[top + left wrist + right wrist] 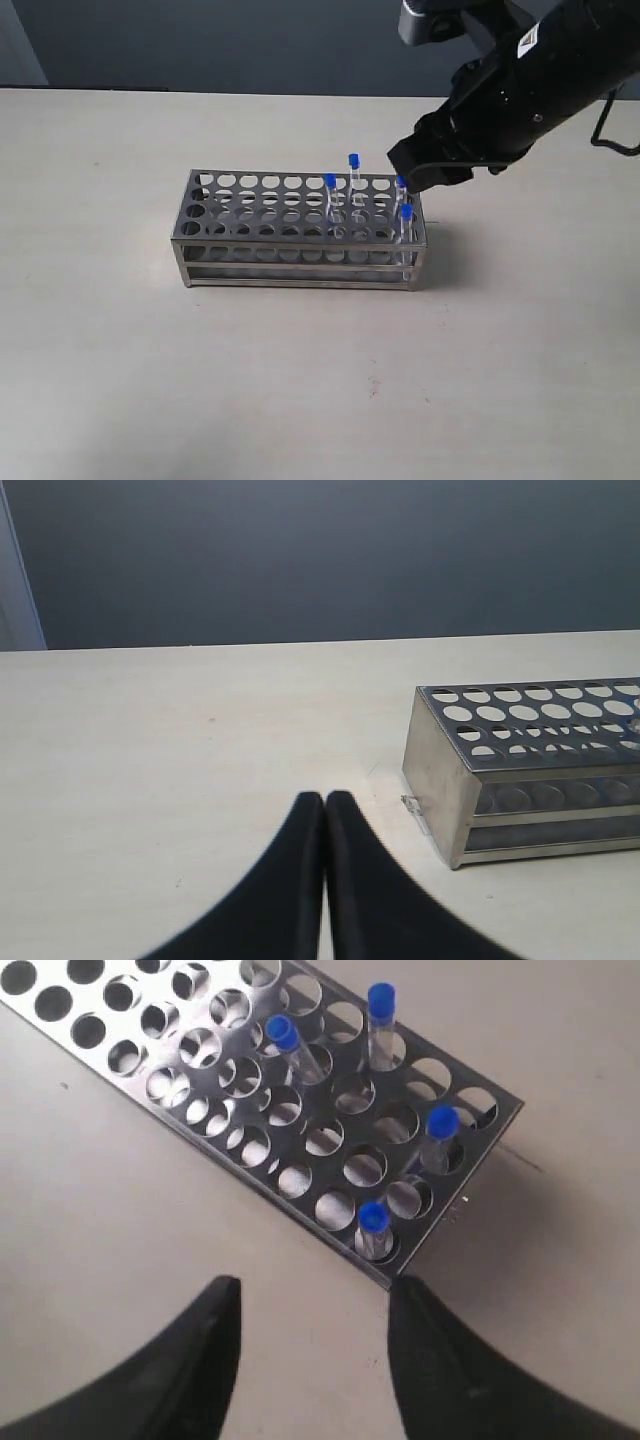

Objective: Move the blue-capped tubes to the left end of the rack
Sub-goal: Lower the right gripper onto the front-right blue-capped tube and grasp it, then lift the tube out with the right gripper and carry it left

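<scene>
The steel rack [290, 246] stands mid-table, and all the blue-capped tubes are upright in holes at its right end. Two tubes [329, 183] [353, 161] stand a few holes in; two more [400, 184] [406, 213] sit at the end column. My right gripper [422, 172] hovers above the rack's back right corner. In the right wrist view it [315, 1295] is open and empty, just off the rack's [503, 1101] corner, with the nearest tube [373, 1218] ahead of its fingers. My left gripper [323, 800] is shut on nothing, high over the table beside the rack's [435, 780] empty end.
A pale tabletop [120, 380] surrounds the rack, with a dark wall [200, 40] behind it. The black right arm [540, 80] reaches in from the upper right. The rack's other holes hold nothing.
</scene>
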Robot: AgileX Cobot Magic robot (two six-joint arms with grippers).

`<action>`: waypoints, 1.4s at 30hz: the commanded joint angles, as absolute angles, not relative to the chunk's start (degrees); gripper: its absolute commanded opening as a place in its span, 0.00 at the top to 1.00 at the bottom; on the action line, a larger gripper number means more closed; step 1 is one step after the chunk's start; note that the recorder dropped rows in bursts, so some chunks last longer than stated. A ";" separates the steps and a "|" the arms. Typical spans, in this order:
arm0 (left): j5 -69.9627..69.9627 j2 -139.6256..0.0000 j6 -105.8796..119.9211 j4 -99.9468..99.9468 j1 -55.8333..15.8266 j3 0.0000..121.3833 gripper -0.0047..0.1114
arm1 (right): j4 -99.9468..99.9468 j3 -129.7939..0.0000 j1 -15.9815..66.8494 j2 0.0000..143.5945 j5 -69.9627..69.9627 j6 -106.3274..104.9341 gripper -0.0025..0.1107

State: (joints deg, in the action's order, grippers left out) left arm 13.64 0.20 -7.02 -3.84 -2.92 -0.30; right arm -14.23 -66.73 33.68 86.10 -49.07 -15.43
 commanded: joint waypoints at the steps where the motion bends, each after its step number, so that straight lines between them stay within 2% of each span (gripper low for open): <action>1: 13.24 0.00 -7.06 -3.90 -3.54 0.00 0.95 | -18.01 -67.04 33.79 88.96 -49.33 -15.99 0.56; 4: 13.24 0.00 -7.06 -3.90 -3.54 0.00 0.95 | -19.36 -67.04 33.79 91.11 -49.06 -15.99 0.59; 14: 13.24 0.00 -7.06 -3.90 -3.54 0.00 0.95 | -14.88 -67.04 33.79 96.64 -40.77 -15.99 0.58; 23: 13.24 0.00 -7.06 -3.90 -3.54 0.00 0.95 | -11.61 -67.04 33.79 100.07 -39.39 -15.87 0.59; 25: 13.24 0.00 -7.06 -3.90 -3.54 0.00 0.95 | -11.87 -67.04 33.79 100.20 -39.50 -15.62 0.64; 30: 13.24 0.00 -7.06 -3.90 -3.54 0.00 0.95 | -11.90 -67.04 33.79 100.20 -41.00 -15.62 0.98; 42: 13.24 0.00 -7.06 -3.90 -3.54 0.00 0.95 | -11.90 -67.07 33.79 93.04 -41.46 -15.47 0.98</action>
State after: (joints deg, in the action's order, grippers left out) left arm 13.64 0.20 -7.02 -3.84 -2.92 -0.30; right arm -12.10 -66.73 33.83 96.30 -41.26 -15.44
